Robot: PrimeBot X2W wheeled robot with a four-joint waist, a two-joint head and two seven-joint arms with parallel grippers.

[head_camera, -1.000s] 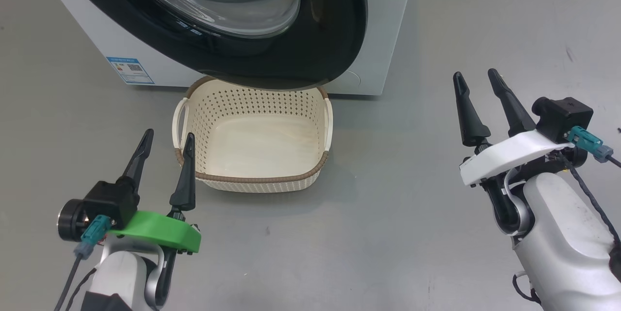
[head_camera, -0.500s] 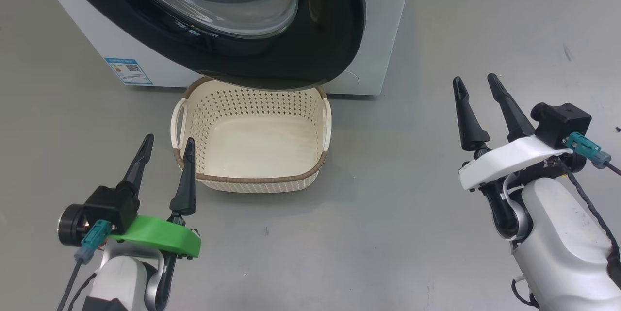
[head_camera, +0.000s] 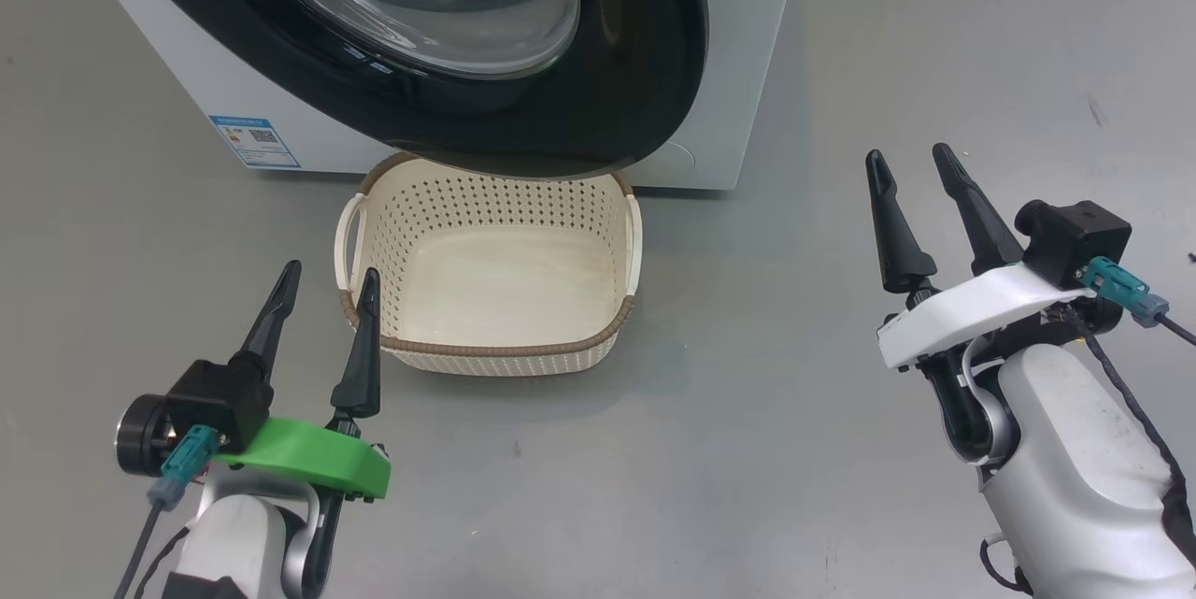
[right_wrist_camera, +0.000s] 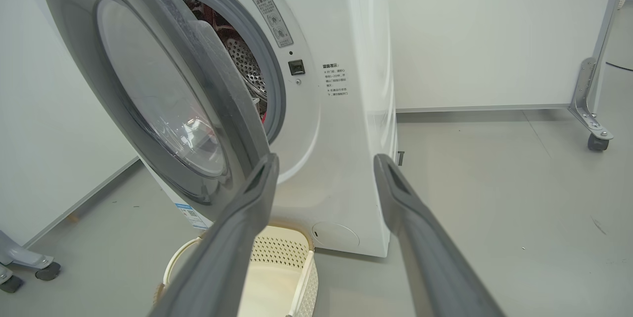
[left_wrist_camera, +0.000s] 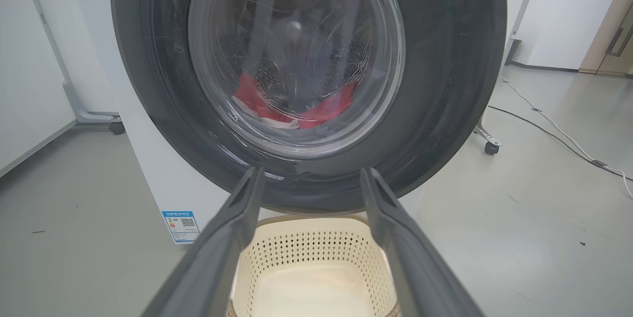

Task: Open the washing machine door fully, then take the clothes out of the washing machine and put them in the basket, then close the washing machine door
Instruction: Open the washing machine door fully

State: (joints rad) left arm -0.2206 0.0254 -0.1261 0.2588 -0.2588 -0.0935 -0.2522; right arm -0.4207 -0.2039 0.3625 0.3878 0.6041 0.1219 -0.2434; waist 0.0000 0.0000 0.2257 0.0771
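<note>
The white washing machine (head_camera: 738, 48) fills the top of the head view. Its black-rimmed door (head_camera: 645, 66) stands partly ajar, hinged at the left, and overhangs the basket. Red clothes (left_wrist_camera: 254, 99) lie in the drum, seen through the glass (left_wrist_camera: 296, 55). The cream basket (head_camera: 491, 351) sits on the floor under the door, with nothing in it. My left gripper (head_camera: 332, 277) hovers open just left of the basket's near corner. Off to the right of the machine, my right gripper (head_camera: 906, 160) is open over bare floor. In the right wrist view the door's edge (right_wrist_camera: 198, 60) and the grey ring (right_wrist_camera: 267, 60) show.
Grey floor (head_camera: 747, 412) spreads around the basket. A blue label (head_camera: 254, 141) marks the machine's lower left front. A wheeled stand (left_wrist_camera: 489, 146) and a cable (left_wrist_camera: 554, 134) lie to the machine's right; white walls stand behind it.
The head camera shifted slightly. Both arms eased a little lower in the view; both grippers stayed open. Door, basket and clothes are unchanged.
</note>
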